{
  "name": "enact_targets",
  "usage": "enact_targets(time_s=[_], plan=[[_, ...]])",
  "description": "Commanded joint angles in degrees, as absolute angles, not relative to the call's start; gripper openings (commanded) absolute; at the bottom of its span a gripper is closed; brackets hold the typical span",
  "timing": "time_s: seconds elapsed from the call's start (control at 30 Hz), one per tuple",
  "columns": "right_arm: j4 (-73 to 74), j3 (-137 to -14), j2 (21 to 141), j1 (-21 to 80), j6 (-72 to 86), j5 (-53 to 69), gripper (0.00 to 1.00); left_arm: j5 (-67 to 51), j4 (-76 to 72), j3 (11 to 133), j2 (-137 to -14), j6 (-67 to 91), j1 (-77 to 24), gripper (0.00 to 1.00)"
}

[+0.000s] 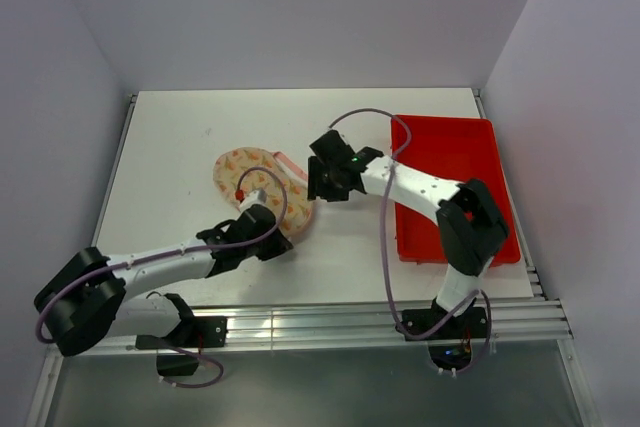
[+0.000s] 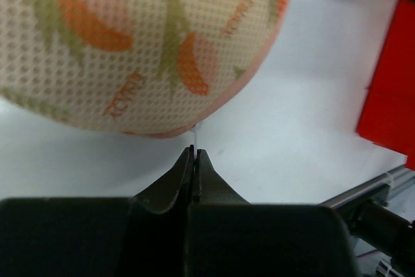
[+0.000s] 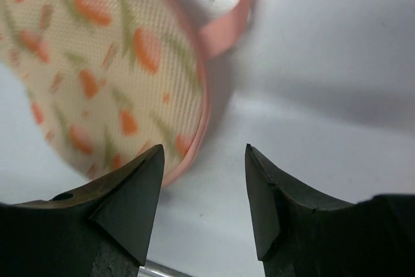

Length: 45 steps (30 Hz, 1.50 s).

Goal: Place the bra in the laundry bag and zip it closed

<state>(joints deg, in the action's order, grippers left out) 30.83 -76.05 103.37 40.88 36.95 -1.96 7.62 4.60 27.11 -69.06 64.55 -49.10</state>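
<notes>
The laundry bag (image 1: 250,175) lies shut on the white table, pale with an orange print and a pink edge. The bra is hidden. My left gripper (image 1: 283,240) sits at the bag's near end. In the left wrist view the left gripper (image 2: 194,151) is shut on a thin white tab (image 2: 194,135) that runs up to the laundry bag (image 2: 130,43). My right gripper (image 1: 318,185) is at the bag's right side. In the right wrist view the right gripper (image 3: 204,155) stands open with only bare table between its fingers, beside the laundry bag (image 3: 97,63) and its pink loop (image 3: 231,11).
A red plastic tray (image 1: 450,162) stands on the right of the table, partly under the right arm, and shows as the red tray (image 2: 389,89) in the left wrist view. A metal rail (image 1: 400,322) runs along the table's near edge.
</notes>
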Motion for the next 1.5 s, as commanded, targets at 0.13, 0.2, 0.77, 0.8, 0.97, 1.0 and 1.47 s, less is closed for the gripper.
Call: enact_targets(time_s=[0.13, 0.2, 0.77, 0.8, 0.97, 1.0, 1.47], plan=[[25.76, -63.82, 86.93, 41.04, 43.94, -0.36, 0.64, 3.52, -2.99, 36.21, -76.2, 58.71, -49.31, 0.0], [22.78, -60.39, 85.53, 41.13, 46.65, 1.48, 0.64, 2.64, -3.43, 37.17, -77.6, 58.36, -49.31, 0.0], [3.97, -49.57, 92.1, 43.68, 62.22, 4.39, 0.64, 0.62, -4.92, 36.74, -79.1, 57.92, -49.31, 0.0], [3.35, -49.31, 92.46, 43.77, 63.18, 4.48, 0.64, 0.53, -4.92, 36.74, -79.1, 57.92, -49.31, 0.0], [0.44, -48.16, 94.04, 44.03, 65.12, 4.22, 0.55, 0.44, -4.48, 36.39, -78.58, 57.83, -49.31, 0.0], [0.27, -48.08, 94.13, 44.03, 65.13, 4.04, 0.5, 0.44, -4.4, 36.21, -78.4, 57.83, -49.31, 0.0], [2.55, -50.36, 95.54, 43.95, 63.81, 1.32, 0.08, -0.61, -3.87, 25.06, -71.55, 63.63, -47.46, 0.0]])
